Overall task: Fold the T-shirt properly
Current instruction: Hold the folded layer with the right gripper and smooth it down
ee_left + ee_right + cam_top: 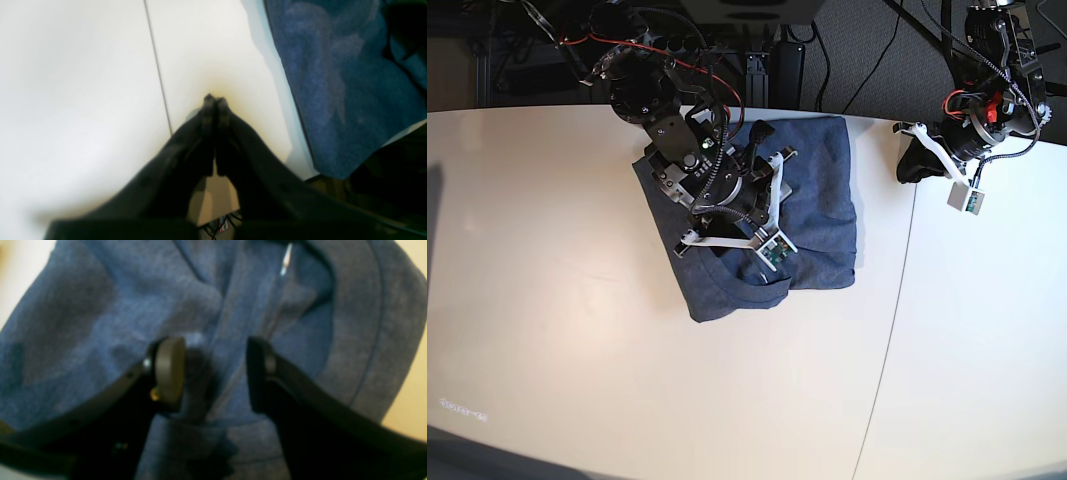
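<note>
Your right tool [215,373] hangs open over the partly folded T-shirt [822,190]; your left tool [215,100], closed empty, waits aside. Folds remain.

A broad white surface [577,330] fills most of the base view, its far edge curving gently against a dark backdrop. A thin straight seam [889,340] runs down the right part, splitting the top into two panels; the same seam [159,76] shows in the left wrist view. The light is soft and even, with a faint warm patch at left centre and a grey shadow in the near left corner. Behind the far edge hang a grey curtain-like cloth [867,70] and a tangle of black cables [757,50]. Below the edge, the left wrist view shows a strip of brownish floor [328,186].
</note>
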`<state>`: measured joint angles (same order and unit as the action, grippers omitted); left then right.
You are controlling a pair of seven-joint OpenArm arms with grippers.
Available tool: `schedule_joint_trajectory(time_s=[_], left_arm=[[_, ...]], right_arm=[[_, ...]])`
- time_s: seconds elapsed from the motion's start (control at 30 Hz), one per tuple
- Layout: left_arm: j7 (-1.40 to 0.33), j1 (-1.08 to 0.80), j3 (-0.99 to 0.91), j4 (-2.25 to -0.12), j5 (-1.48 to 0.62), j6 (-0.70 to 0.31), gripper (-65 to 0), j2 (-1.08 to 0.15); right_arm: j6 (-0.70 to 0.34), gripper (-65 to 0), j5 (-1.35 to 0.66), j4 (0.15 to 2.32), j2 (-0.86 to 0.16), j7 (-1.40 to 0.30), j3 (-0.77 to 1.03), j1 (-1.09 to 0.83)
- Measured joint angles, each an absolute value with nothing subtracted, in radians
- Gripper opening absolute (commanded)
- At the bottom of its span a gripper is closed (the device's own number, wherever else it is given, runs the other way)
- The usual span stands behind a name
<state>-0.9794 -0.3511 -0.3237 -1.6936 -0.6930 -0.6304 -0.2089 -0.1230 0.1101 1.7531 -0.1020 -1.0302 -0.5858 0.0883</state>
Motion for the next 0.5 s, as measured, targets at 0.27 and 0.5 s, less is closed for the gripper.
schedule_joint_trajectory(time_s=[0.27,0.5], left_arm=[[-0.980,-0.351,-0.324,-1.694,-0.693,-0.631,-65.0,-0.211],[-0.980,-0.352,-0.324,-1.694,-0.693,-0.631,-65.0,-0.211]], right_arm=[[-0.121,-34.5,0.170,1.746,-0.102,-1.045,-0.586,0.070],[-0.111,-34.9,0.170,1.745,-0.105,-1.048,-0.586,0.070]])
